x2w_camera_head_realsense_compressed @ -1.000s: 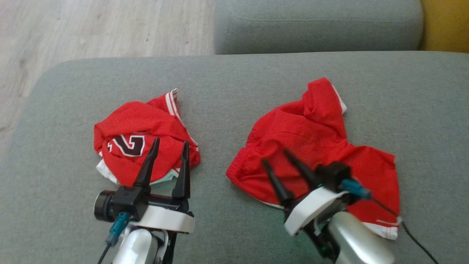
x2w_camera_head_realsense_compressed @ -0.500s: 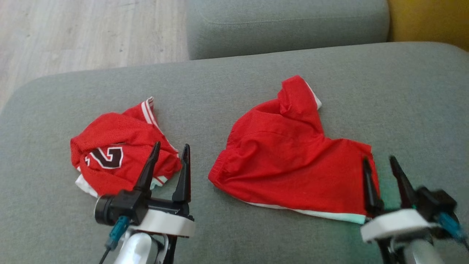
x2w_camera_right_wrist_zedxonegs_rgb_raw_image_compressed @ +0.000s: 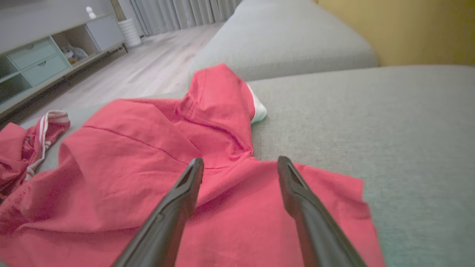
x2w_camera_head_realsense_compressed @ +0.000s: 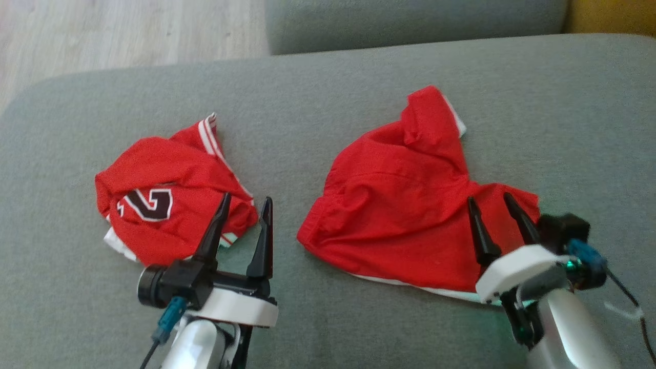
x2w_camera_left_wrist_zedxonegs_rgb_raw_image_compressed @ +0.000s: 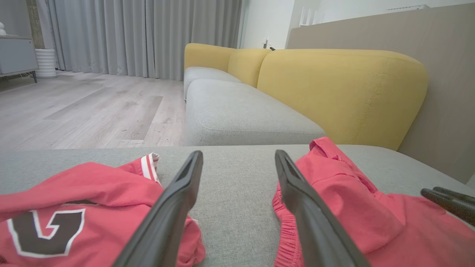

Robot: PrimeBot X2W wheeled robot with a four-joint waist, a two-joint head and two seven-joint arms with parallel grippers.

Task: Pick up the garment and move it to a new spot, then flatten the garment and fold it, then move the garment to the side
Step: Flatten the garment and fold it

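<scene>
The right gripper (x2w_camera_head_realsense_compressed: 489, 197) has swung back in over the right leg of the red shorts (x2w_camera_head_realsense_compressed: 405, 215), jaws wide and empty. The left gripper (x2w_camera_head_realsense_compressed: 246, 198), also open, hangs by the crumpled jersey (x2w_camera_head_realsense_compressed: 164, 205). The shorts lie rumpled on the sofa seat (x2w_camera_head_realsense_compressed: 328, 102); flattening, folding and setting aside seem left.

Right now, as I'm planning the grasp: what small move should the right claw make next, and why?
Probably lower the right claw and close it on the red shorts: it hangs open over one rumpled leg, gripping nothing, and the shorts lie unflattened on the grey cushion.
</scene>
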